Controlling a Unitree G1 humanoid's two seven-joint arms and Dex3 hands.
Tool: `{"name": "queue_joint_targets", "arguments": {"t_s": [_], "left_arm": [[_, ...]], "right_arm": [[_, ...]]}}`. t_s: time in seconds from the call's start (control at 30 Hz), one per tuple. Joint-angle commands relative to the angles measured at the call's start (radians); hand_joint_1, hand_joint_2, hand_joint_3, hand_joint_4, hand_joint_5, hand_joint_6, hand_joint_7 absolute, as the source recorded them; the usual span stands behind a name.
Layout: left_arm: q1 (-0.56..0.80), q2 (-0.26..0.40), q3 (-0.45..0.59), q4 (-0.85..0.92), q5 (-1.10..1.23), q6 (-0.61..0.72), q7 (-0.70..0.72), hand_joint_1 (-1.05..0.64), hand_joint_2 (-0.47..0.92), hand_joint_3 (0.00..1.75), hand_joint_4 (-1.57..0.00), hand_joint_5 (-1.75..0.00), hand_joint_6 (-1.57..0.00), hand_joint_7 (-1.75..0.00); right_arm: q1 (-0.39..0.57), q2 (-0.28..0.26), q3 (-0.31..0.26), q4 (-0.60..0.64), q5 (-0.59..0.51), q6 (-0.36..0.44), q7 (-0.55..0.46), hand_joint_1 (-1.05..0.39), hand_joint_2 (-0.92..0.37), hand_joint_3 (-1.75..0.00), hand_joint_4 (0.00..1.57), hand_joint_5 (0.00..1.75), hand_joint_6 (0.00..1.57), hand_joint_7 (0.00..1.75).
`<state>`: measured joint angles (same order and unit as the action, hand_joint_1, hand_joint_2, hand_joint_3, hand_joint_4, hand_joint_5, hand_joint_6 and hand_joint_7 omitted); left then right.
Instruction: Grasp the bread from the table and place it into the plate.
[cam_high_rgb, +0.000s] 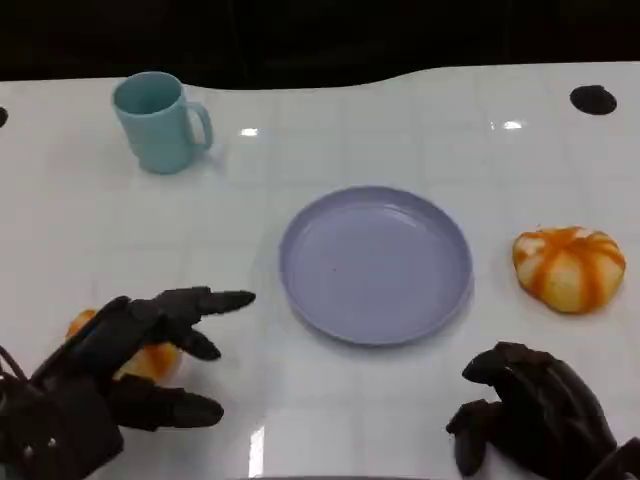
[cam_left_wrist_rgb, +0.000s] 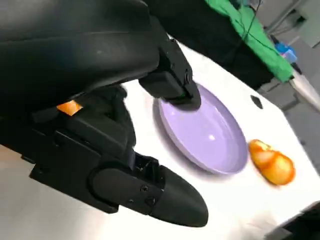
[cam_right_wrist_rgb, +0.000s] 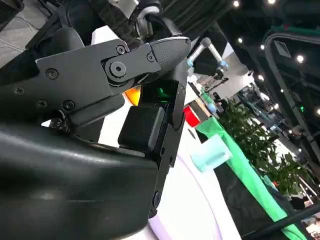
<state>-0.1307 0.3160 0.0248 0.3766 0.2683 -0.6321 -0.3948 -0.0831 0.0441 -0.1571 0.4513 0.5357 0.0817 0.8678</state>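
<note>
Left hand (cam_high_rgb: 120, 370) cups bread (cam_high_rgb: 140, 360), grip uncertain; close fully before lifting toward the plate (cam_high_rgb: 375, 265) at two o'clock.

left hand (cam_high_rgb: 130, 365): near front-left corner of table, fingers spread, arched over something orange | right hand (cam_high_rgb: 535, 415): front-right edge, fingers curled in, holding nothing

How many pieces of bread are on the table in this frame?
2. One bread lies right of the plate, untouched. The other bread sits at the near left, partly covered by the left robot hand. None looks hidden elsewhere.
</note>
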Motion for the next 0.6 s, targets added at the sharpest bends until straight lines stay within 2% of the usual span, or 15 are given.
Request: {"name": "queue_joint_targets", "arguments": {"t_s": [0.03,0.07,0.13,0.37,0.43,0.6], "left_arm": [[0.044,0.068,-0.021,-0.119,0.191,0.047,0.138,-1.05,0.92,0.41,0.0,-1.6,-0.01,-0.39],[0.049,0.076,-0.027,-0.138,0.219,0.059,0.159,-1.05,0.92,0.43,0.0,-1.59,-0.01,-0.16],[0.06,0.092,-0.038,-0.182,0.288,0.094,0.204,-1.05,0.92,0.45,0.0,-1.59,0.0,-0.04],[0.09,0.14,-0.107,-0.34,0.59,0.287,0.322,-1.05,0.92,0.52,0.0,-1.56,0.0,0.0],[0.092,0.147,-0.132,-0.358,0.664,0.333,0.361,-1.05,0.92,0.54,0.0,-1.71,0.0,0.0],[0.087,0.151,-0.184,-0.377,0.785,0.448,0.405,-1.05,0.92,0.52,0.0,-1.75,0.0,0.0]], "right_arm": [[0.001,-0.006,-0.003,-0.008,0.002,0.0,-0.011,-0.72,-0.92,-0.02,1.54,0.77,1.57,0.36],[0.001,-0.005,-0.002,-0.008,0.001,-0.002,-0.011,-0.72,-0.92,-0.02,1.54,0.77,1.57,0.36],[0.0,-0.005,-0.001,-0.008,0.0,-0.006,-0.011,-0.72,-0.92,-0.02,1.54,0.77,1.57,0.36],[-0.001,-0.005,-0.001,-0.014,0.006,0.012,-0.016,-0.72,-0.91,-0.02,1.54,0.76,1.57,0.35],[-0.001,-0.004,-0.002,-0.013,0.006,0.012,-0.018,-0.72,-0.91,-0.02,1.54,0.76,1.57,0.35],[-0.005,-0.004,-0.003,-0.01,0.009,0.016,-0.015,-0.72,-0.91,-0.02,1.54,0.75,1.57,0.34]]}}
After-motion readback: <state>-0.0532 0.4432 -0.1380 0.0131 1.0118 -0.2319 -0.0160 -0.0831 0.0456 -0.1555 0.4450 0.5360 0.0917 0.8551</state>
